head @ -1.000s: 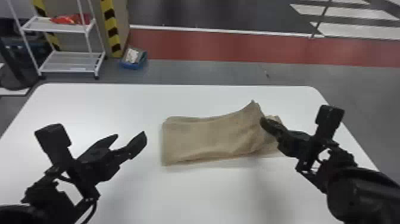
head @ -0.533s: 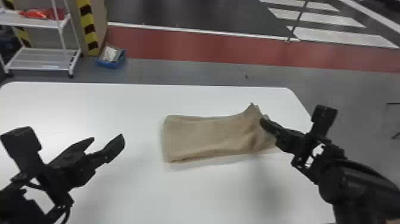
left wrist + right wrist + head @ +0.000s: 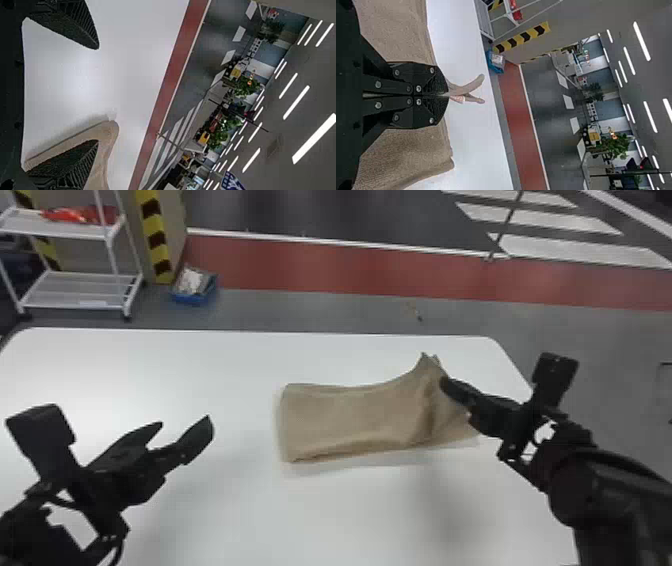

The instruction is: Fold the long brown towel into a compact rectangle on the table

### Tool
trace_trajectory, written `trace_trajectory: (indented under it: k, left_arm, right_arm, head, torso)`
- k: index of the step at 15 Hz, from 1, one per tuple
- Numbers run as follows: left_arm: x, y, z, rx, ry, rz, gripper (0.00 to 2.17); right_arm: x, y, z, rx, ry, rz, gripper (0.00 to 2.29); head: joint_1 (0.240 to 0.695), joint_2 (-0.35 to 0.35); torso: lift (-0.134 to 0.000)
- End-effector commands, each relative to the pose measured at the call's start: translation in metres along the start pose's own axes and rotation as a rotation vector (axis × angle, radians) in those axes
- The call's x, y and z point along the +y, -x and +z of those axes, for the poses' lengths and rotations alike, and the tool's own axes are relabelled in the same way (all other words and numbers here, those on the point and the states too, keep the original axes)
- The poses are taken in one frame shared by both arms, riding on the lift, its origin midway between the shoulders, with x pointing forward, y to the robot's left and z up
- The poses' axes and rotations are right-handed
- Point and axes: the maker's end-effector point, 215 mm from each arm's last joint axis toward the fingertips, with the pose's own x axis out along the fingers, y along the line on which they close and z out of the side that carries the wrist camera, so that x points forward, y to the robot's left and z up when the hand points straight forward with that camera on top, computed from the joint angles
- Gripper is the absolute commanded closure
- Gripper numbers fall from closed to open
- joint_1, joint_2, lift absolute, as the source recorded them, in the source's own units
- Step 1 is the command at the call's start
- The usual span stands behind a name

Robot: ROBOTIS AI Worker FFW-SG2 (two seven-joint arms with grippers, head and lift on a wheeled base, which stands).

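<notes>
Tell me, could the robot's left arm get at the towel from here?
Probably yes: the left gripper hangs open to the left of the towel, and I see nothing between them to block it.

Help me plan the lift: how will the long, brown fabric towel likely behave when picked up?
Probably floppy: the towel creases and peaks where the black right gripper pinches it. It seems unlikely to roll: its left part lies flat on the white table.
</notes>
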Motion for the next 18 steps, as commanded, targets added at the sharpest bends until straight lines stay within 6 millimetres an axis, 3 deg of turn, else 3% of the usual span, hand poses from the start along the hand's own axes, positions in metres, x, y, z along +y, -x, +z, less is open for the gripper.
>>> trace_trajectory:
  k: [1,7,9,11,13,15,17,18]
  left_arm:
    - [-0.001,0.000,0.000,-0.001,-0.001,-0.002,0.04]
    - [0.006,0.001,-0.006,0.008,0.005,0.010,0.04]
    - [0.008,0.003,-0.003,0.003,0.004,0.014,0.04]
    - [0.006,0.001,-0.003,0.004,0.004,0.010,0.04]
    - [0.002,-0.001,-0.005,0.006,0.003,0.004,0.04]
    - [0.002,0.000,-0.002,0.001,0.002,0.004,0.04]
    - [0.003,0.001,-0.002,0.001,0.002,0.005,0.04]
    - [0.002,0.000,-0.003,0.003,0.003,0.005,0.04]
  right_arm:
    - [-0.023,0.007,0.017,-0.025,-0.009,-0.033,1.48]
    - [-0.046,-0.003,-0.025,0.031,0.002,-0.083,1.48]
    - [-0.056,-0.003,-0.028,0.029,0.015,-0.110,1.48]
    - [-0.049,0.000,-0.018,0.000,-0.015,-0.075,1.48]
    - [-0.032,0.009,0.011,-0.050,0.005,-0.047,1.48]
    - [-0.032,0.017,0.029,-0.085,-0.030,-0.032,1.48]
    - [-0.046,0.021,0.044,-0.097,-0.027,-0.052,1.48]
    - [-0.058,0.016,0.035,-0.063,-0.020,-0.075,1.48]
  head:
    - [0.695,-0.190]
    - [0.695,-0.226]
    - [0.695,-0.227]
    - [0.695,-0.231]
    - [0.695,-0.230]
    - [0.695,-0.229]
    - [0.695,-0.231]
    - [0.695,-0.238]
  torso:
    - [-0.124]
    - [-0.124]
    - [-0.124]
    - [-0.124]
    - [-0.124]
    - [-0.124]
    - [-0.124]
    - [-0.124]
